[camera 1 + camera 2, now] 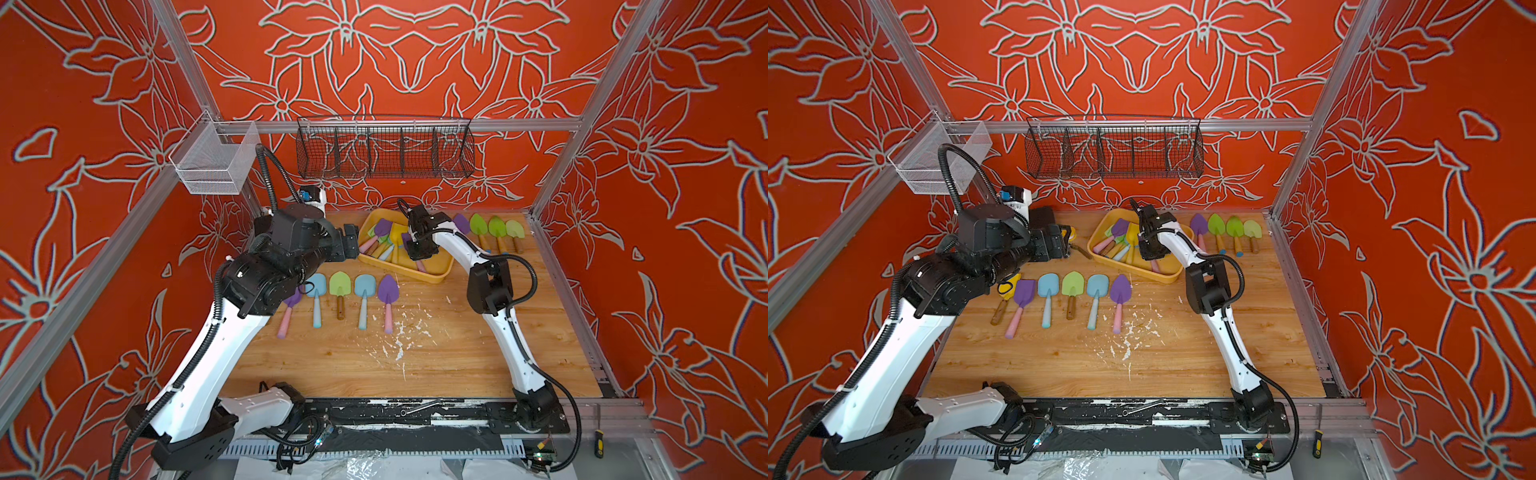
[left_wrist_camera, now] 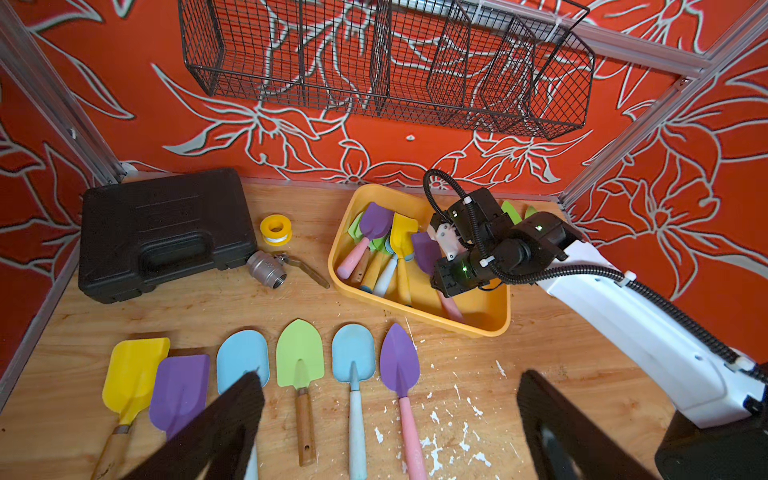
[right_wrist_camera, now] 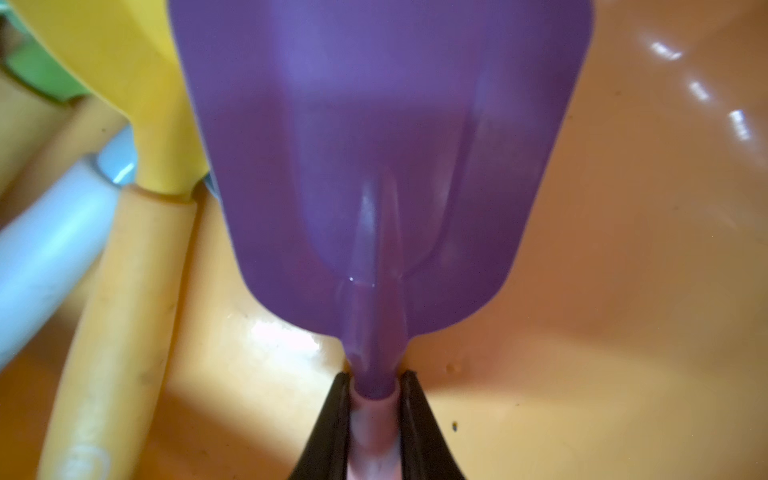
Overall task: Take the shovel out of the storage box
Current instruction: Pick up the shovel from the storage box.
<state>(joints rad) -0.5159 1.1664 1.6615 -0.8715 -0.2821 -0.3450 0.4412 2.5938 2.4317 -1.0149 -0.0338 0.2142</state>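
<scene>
The yellow-orange storage box [image 1: 432, 277] [image 2: 337, 266] sits at the back middle of the table with several shovels piled in it. Among them is a purple shovel [image 3: 374, 145] [image 2: 424, 249] with a pink handle [image 1: 420, 266]. It lies on the box floor beside a yellow shovel [image 3: 124, 62]. My right gripper [image 3: 375, 386] [image 1: 417, 249] reaches down into the box. Its jaws are shut on that shovel's pink handle, just behind the blade's neck. My left gripper [image 2: 390, 376] [image 1: 353, 243] hangs open left of the box, above a row of shovels, holding nothing.
A row of shovels [image 2: 299, 357] lies on the table in front of the box, and more shovels [image 1: 496, 230] lie at the back right. A black tool case [image 2: 166, 232], a yellow tape roll [image 2: 275, 228] and a metal valve [image 2: 268, 268] sit back left. A wire basket [image 1: 384, 149] hangs on the back wall.
</scene>
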